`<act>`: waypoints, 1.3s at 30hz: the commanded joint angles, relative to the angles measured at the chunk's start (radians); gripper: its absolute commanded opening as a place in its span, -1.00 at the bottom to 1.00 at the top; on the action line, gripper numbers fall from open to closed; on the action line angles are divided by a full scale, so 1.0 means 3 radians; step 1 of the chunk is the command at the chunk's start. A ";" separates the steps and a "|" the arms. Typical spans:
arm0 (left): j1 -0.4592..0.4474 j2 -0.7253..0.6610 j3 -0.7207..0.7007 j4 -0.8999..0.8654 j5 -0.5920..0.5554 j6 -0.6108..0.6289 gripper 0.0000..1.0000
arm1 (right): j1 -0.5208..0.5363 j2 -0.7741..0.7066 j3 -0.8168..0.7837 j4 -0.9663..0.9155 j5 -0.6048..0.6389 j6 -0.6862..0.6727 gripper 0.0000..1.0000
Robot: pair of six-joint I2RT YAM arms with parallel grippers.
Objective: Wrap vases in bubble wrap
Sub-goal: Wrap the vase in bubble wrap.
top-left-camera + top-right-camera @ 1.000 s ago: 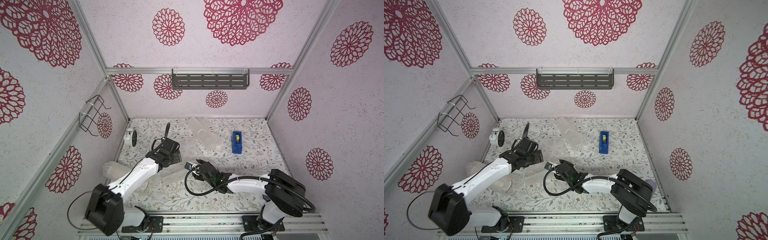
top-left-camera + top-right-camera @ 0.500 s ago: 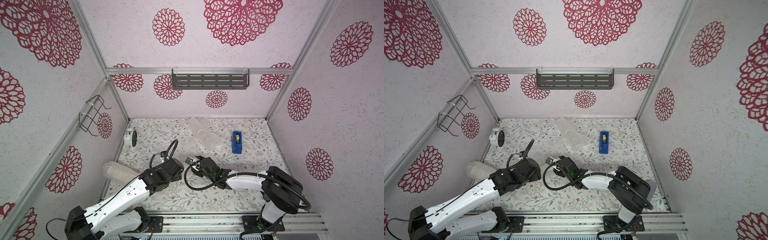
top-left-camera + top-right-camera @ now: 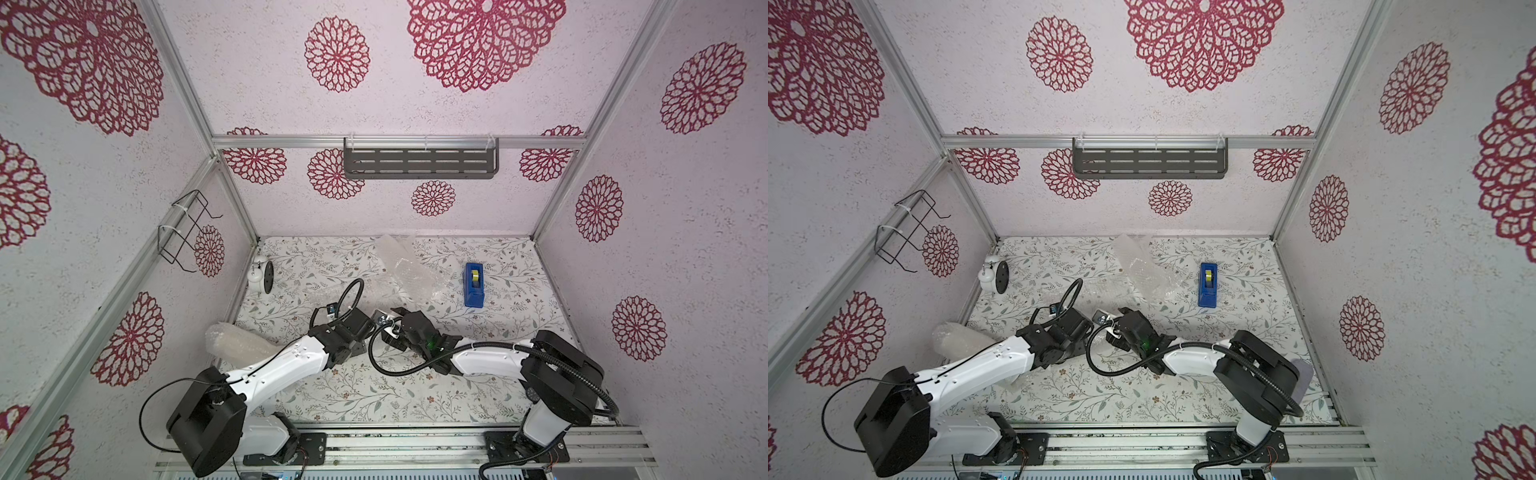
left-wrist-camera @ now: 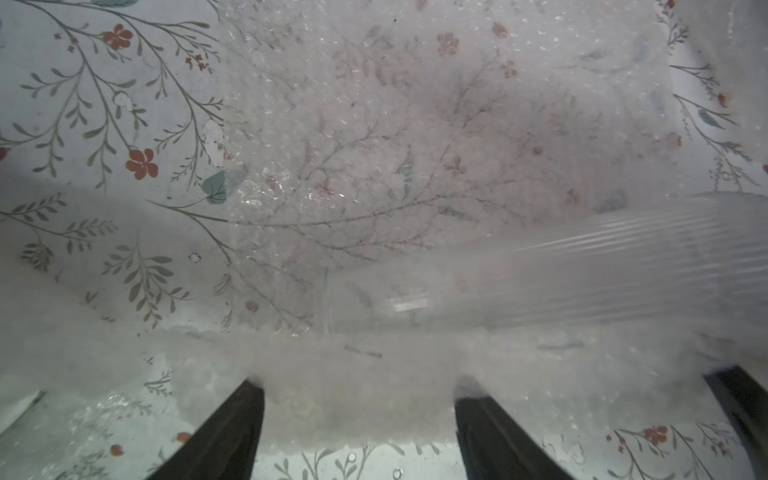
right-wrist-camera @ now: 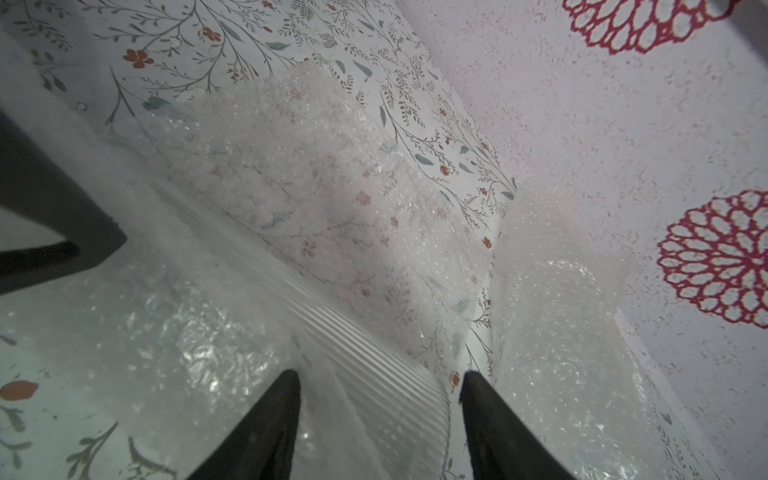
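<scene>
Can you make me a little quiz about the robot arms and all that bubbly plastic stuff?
1. True or false: the blue tape dispenser lies on the table, and no gripper touches it.
2. Pick one: what lies between the fingers of the right gripper? A) a spoon B) the ribbed glass C) a book
3. Fill the gap: the white alarm clock stands in the table's far ___ corner.
Key: 1 true. 2 B. 3 left.
</scene>
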 commanded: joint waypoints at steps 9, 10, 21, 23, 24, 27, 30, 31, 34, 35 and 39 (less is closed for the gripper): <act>0.0130 0.0084 -0.0011 0.0139 0.0012 -0.0027 0.49 | -0.0179 -0.0074 0.0132 -0.0177 -0.0115 0.0045 0.59; 0.0135 0.0085 -0.0023 0.0152 0.0022 -0.0031 0.49 | -0.0211 -0.0126 0.0107 -0.0169 -0.0168 0.0037 0.59; 0.0171 0.0064 -0.0111 0.0241 0.0100 -0.0021 0.48 | -0.0547 -0.0830 -0.0387 -0.0139 -0.1788 -0.1081 0.72; 0.0171 0.0054 -0.0119 0.0242 0.0107 -0.0021 0.48 | -0.0556 -0.0769 -0.0300 -0.0438 -0.2015 -0.1351 0.74; 0.0171 0.0051 -0.0122 0.0247 0.0110 -0.0021 0.48 | -0.0556 -0.0718 -0.0249 -0.0570 -0.2105 -0.1475 0.74; 0.0171 0.0034 -0.0132 0.0248 0.0106 -0.0021 0.48 | -0.0566 -0.0549 -0.0073 -0.0908 -0.2279 -0.1761 0.76; 0.0176 0.0026 -0.0132 0.0240 0.0105 -0.0021 0.48 | -0.0565 -0.0406 0.0105 -0.1201 -0.2363 -0.1933 0.77; 0.0177 0.0023 -0.0133 0.0237 0.0105 -0.0019 0.48 | -0.0566 -0.0365 0.0153 -0.1266 -0.2388 -0.1963 0.77; 0.0176 0.0023 -0.0137 0.0232 0.0107 -0.0021 0.48 | -0.0566 -0.0232 0.0272 -0.1418 -0.2393 -0.2039 0.74; 0.0176 0.0023 -0.0137 0.0237 0.0110 -0.0021 0.48 | -0.0566 -0.0180 0.0317 -0.1452 -0.2366 -0.2057 0.73; 0.0176 0.0033 -0.0135 0.0237 0.0118 -0.0016 0.48 | -0.0600 -0.0030 0.0426 -0.1484 -0.2311 -0.2113 0.74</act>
